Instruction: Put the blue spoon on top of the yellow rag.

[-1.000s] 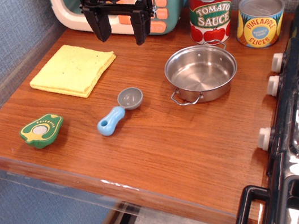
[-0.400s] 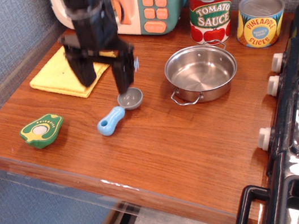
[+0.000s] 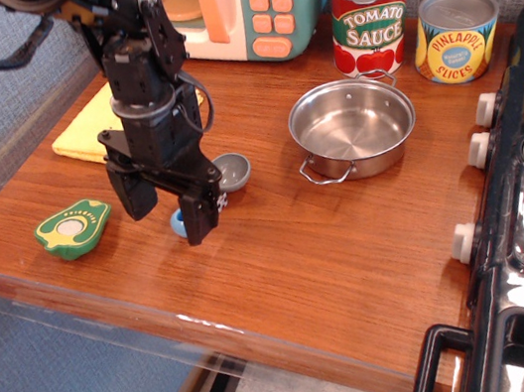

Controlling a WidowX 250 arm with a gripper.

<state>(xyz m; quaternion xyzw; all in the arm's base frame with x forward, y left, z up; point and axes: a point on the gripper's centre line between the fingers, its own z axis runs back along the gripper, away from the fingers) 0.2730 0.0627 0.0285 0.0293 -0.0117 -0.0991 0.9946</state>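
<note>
Observation.image view: tool (image 3: pixel 171 209) has dropped from up by the toy microwave (image 3: pixel 240 3) at the back edge, come fwd past the rag, and now sits low over the blue spoon's handle near the front-left part of the counter (image 3: pixel 331 245). Fingers spread apart, one each side of the handle, not yet closed on anything.

Blue spoon (image 3: pixel 228 172) hasn't moved: grey bowl shows just right of the tool, a bit of light-blue handle peeks between the fingers, rest hidden by the arm. Whether fingertips touch the counter, can't tell.

Yellow rag (image 3: pixel 81 136) same spot, back-left corner, mostly covered by the arm now; nothing on it.

Avocado toy (image 3: pixel 72 229) near front-left edge, just left of the tool, apart from it. Steel pot (image 3: pixel 352 127) mid-counter, tomato sauce can (image 3: pixel 370 17) and pineapple can (image 3: pixel 456 35) along back edge, all untouched.

Meaning: approach looks done, grasp is next; lift and carry to rag still to do. Avocado is close, so closing needs care.
</note>
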